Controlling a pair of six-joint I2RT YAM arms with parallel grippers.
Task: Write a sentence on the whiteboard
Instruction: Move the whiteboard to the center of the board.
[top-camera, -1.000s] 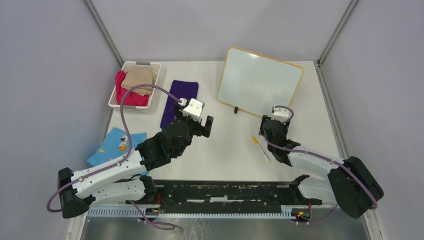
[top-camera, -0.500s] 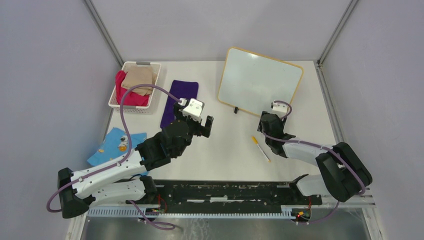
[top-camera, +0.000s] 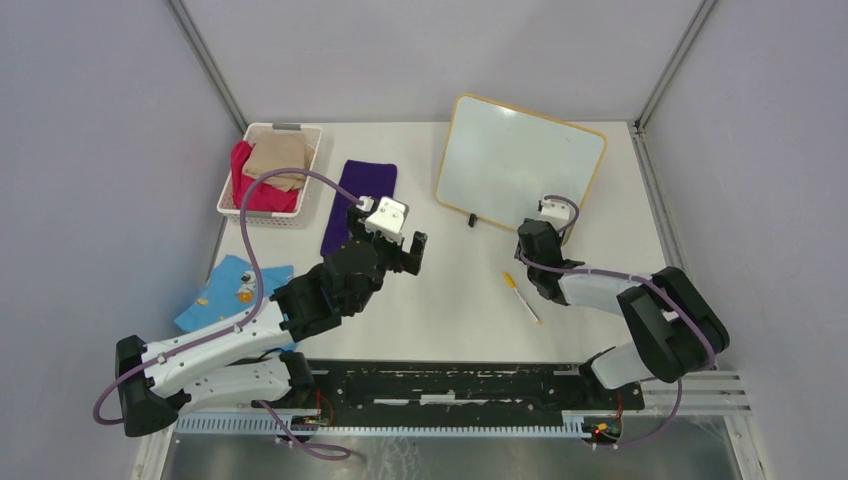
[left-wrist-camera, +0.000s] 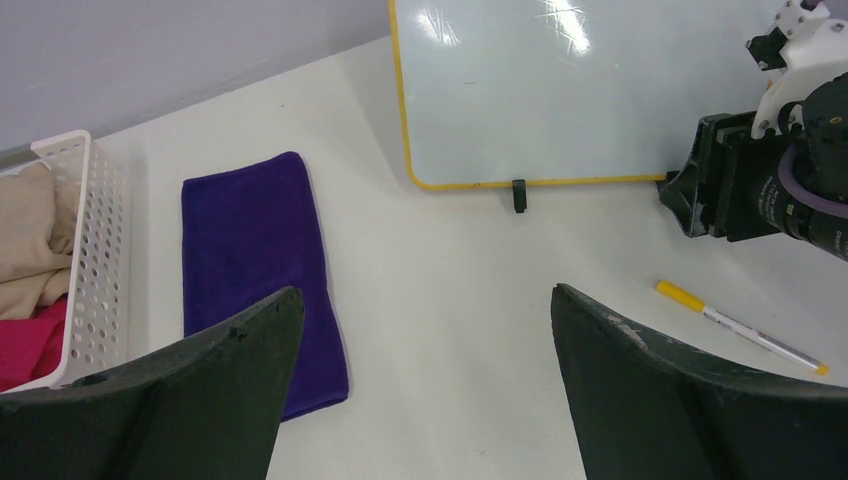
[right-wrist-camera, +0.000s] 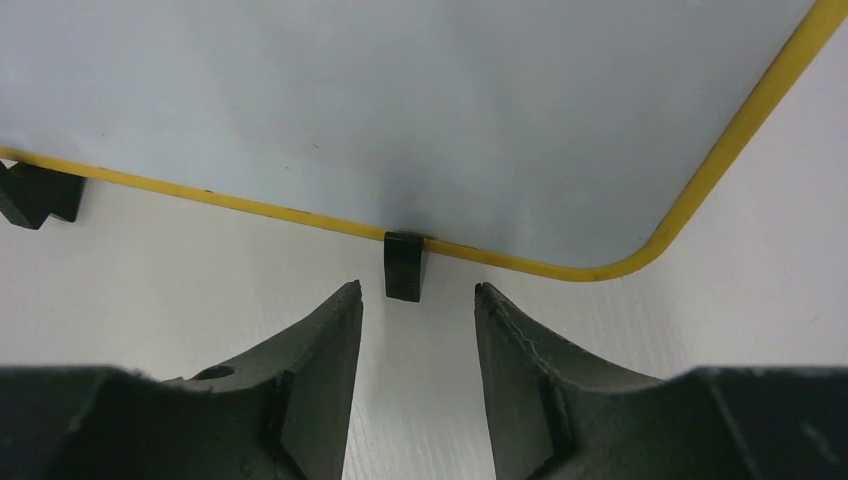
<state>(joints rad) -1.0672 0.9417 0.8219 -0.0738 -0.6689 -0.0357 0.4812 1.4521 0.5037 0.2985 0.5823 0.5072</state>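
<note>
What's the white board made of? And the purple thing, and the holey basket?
The board looks like a smooth, glossy coated sheet: lights glint off it. Its yellow rim is probably plastic. The purple cloth looks soft, matte fabric, lying limp. The basket seems stiff white plastic with neat rows of holes.

- left arm: white lower link, black base housing, black upper joints, white square camera block at wrist.
- right arm: same scheme. White link between bulky black shoulder and black wrist, small white bracket on top.
- lilac cable: 1 per arm, runs base to wrist in loose loops.
- left gripper: 2 matte black fingers, broad, tapered, pale scuffs on edges.
- right gripper: 2 matte black fingers, tapered to points.
- right wrist body: white lettering ring, illegible.
</note>
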